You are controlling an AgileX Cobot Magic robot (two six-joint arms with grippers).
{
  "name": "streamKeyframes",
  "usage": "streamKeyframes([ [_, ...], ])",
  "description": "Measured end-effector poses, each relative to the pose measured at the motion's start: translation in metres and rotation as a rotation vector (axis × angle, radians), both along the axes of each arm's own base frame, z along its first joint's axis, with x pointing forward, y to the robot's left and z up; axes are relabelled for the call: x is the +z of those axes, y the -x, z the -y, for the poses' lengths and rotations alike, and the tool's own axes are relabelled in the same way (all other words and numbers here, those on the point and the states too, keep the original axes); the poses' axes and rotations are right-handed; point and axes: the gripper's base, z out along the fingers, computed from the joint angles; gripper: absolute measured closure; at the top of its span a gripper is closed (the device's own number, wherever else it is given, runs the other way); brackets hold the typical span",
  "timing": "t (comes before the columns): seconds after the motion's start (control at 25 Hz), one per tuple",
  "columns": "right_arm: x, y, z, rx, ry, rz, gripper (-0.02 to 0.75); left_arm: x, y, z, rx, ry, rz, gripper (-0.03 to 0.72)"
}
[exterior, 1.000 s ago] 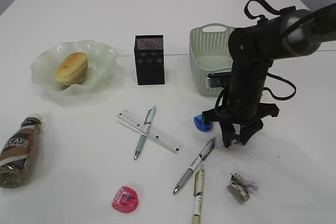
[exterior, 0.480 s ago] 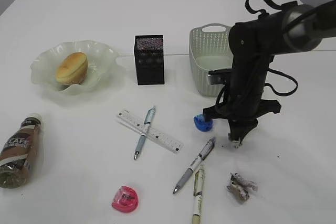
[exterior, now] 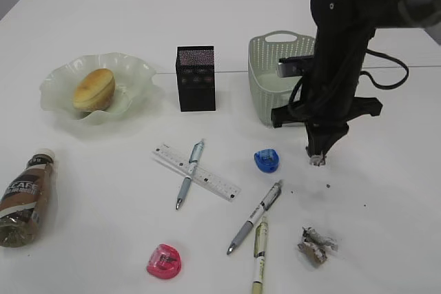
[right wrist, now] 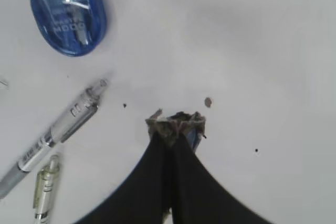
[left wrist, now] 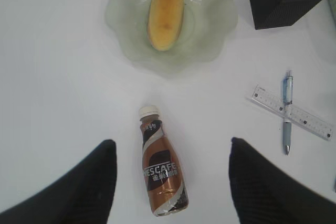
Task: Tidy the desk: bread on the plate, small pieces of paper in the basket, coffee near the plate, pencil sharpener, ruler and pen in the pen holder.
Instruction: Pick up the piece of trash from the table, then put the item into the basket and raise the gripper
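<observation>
My right gripper (exterior: 317, 158) (right wrist: 175, 136) is shut on a small crumpled piece of paper (right wrist: 173, 123), held above the table in front of the green basket (exterior: 275, 77). A second paper wad (exterior: 315, 246) lies at the front right. My left gripper (left wrist: 170, 146) hangs open above the lying coffee bottle (left wrist: 163, 169) (exterior: 24, 197). The bread (exterior: 93, 89) sits on the glass plate (exterior: 131, 74). The ruler (exterior: 197, 171) lies under a blue pen (exterior: 189, 173). The black pen holder (exterior: 196, 78) stands behind them.
A blue pencil sharpener (exterior: 266, 161) (right wrist: 71, 17) lies left of the right gripper, a pink one (exterior: 164, 261) at the front edge. A silver pen (exterior: 256, 216) and a pale pen (exterior: 260, 253) lie between them. Dark crumbs dot the table near the gripper.
My right gripper closed on the small paper piece, then lifted it straight up. The left gripper has stayed as it was.
</observation>
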Motion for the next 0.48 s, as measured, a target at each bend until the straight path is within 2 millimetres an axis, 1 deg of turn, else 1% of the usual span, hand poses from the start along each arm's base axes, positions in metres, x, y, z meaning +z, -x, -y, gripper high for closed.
streamKeyframes([
  [0.2, 0.023, -0.012, -0.006, -0.003, -0.048, 0.072, 0.752, 0.000, 0.000, 0.000, 0.000, 0.000, 0.000, 0.202],
  [0.36, 0.057, -0.027, -0.013, -0.007, -0.106, 0.183, 0.752, 0.000, 0.000, -0.001, 0.002, -0.006, 0.001, 0.202],
  [0.48, 0.086, -0.036, -0.016, -0.004, -0.140, 0.285, 0.752, 0.000, 0.000, -0.001, 0.003, -0.011, 0.001, 0.202],
])
